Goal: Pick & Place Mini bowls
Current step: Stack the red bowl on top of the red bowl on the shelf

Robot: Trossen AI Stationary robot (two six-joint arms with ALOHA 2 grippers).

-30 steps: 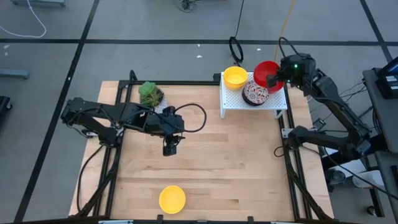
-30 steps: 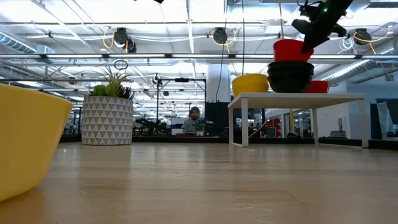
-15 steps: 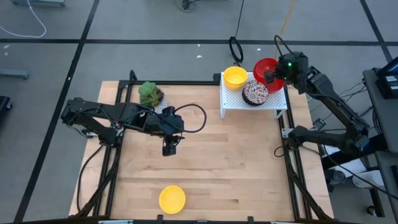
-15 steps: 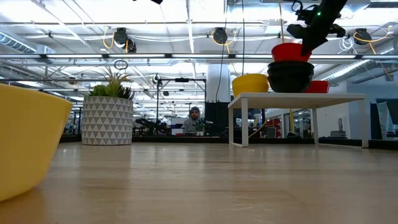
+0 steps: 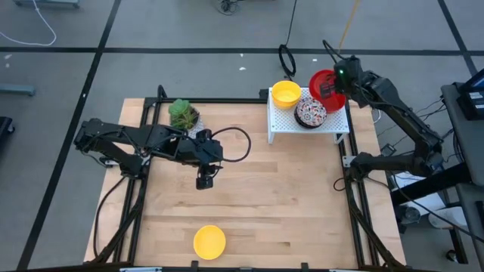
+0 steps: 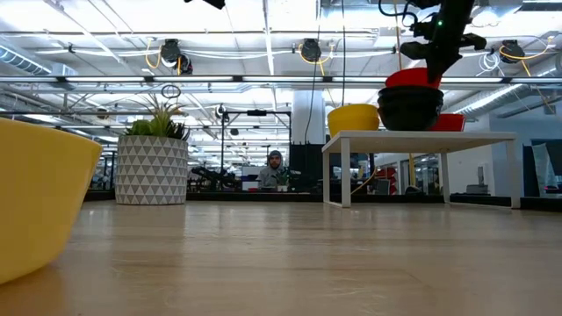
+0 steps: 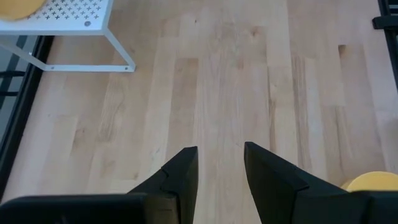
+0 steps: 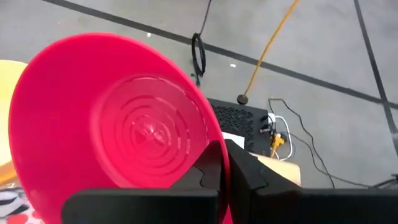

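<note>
A wooden counter (image 5: 249, 204) is sitting on a grey floor in the high view, with a white rack (image 5: 325, 127) standing at its 1 o'clock corner. A yellow bowl (image 5: 286, 93) and a patterned bowl (image 5: 309, 112) are resting on the rack, and the right end effector (image 5: 333, 87) is gripping the rim of a red bowl (image 5: 324, 83) just beyond the patterned one. A second yellow bowl (image 5: 209, 241) is lying at the counter's 6 o'clock edge. The left end effector (image 5: 205, 180) is waiting over the middle, near a potted plant (image 5: 184, 114).

The low view is showing the red bowl (image 6: 413, 77) hanging just above the dark-looking patterned bowl (image 6: 410, 106), with another red bowl (image 6: 449, 122) behind.

In the left wrist view, the left end effector's fingers (image 7: 184, 171) are standing apart, holding nothing, over bare wood.

In the right wrist view, the right end effector's fingers (image 8: 239, 168) are pinching the red bowl's wall (image 8: 112, 130) at one thin edge.

The risk appears to lie in that grip: a glossy rim held at a single point could be slipping or swinging, and a tilted bowl might be knocking the patterned bowl or the yellow one off the rack, or landing half-nested.
</note>
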